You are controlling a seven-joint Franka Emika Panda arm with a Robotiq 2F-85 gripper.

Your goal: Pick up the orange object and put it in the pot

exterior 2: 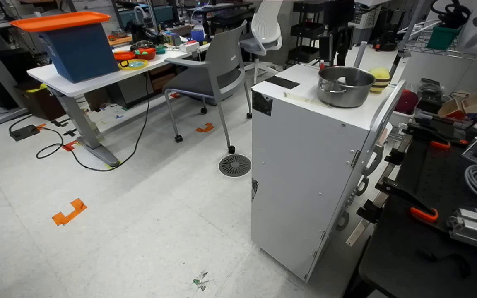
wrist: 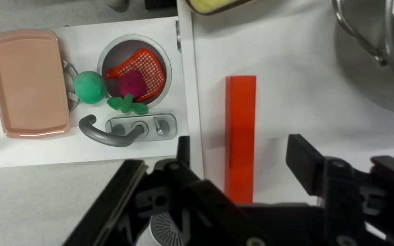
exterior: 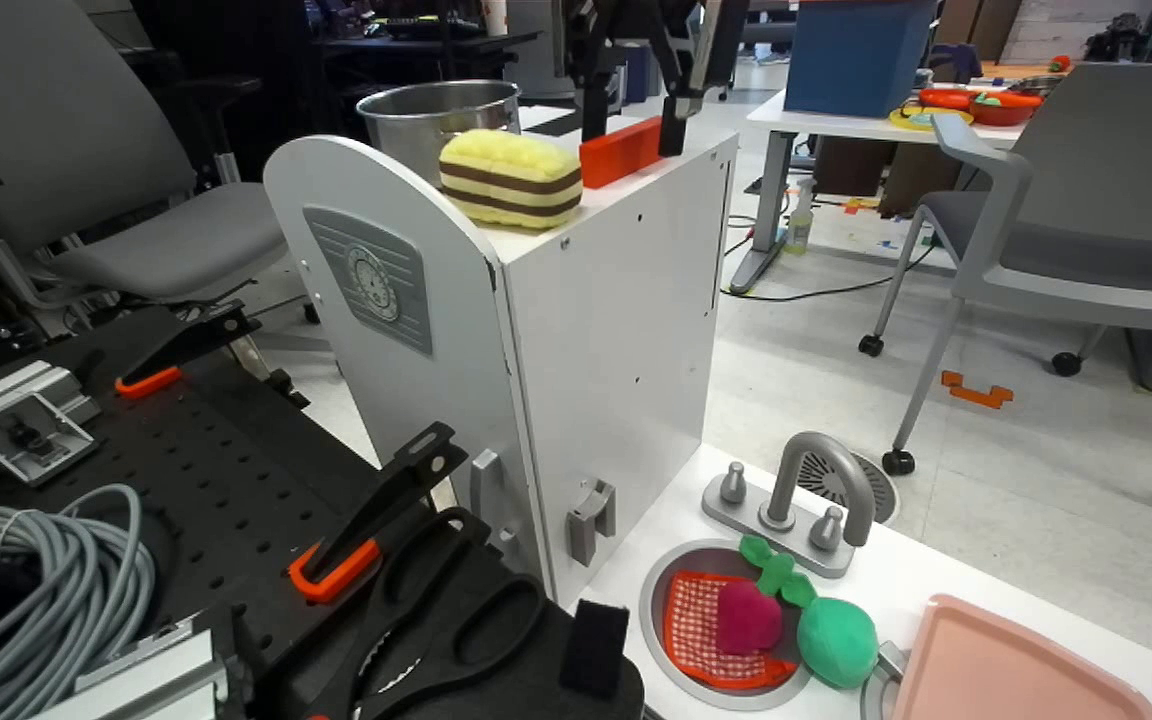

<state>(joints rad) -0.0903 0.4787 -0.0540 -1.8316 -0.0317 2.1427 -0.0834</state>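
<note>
The orange object is a long flat-sided block (exterior: 621, 155) lying on top of the white toy cabinet. It also shows in the wrist view (wrist: 240, 116), running lengthwise between the fingers. My gripper (exterior: 633, 124) is open above it, with one finger on each side of the block and a gap to both, as the wrist view (wrist: 242, 153) shows. In an exterior view only a small red-orange bit (exterior 2: 321, 64) shows beside the pot. The metal pot (exterior 2: 344, 92) stands on the cabinet top, also in an exterior view (exterior: 401, 130) and at the wrist view's right edge (wrist: 393, 58). A small white thing shows inside it.
A yellow and brown striped plush (exterior: 511, 180) sits on the cabinet top (exterior 2: 298, 93) near the pot and block. Lower down are a sink (wrist: 102, 61) with plush vegetables, a grey faucet (wrist: 109, 138) and a pink tray (wrist: 31, 85). The cabinet's arched panel (exterior: 336, 180) rises above the top.
</note>
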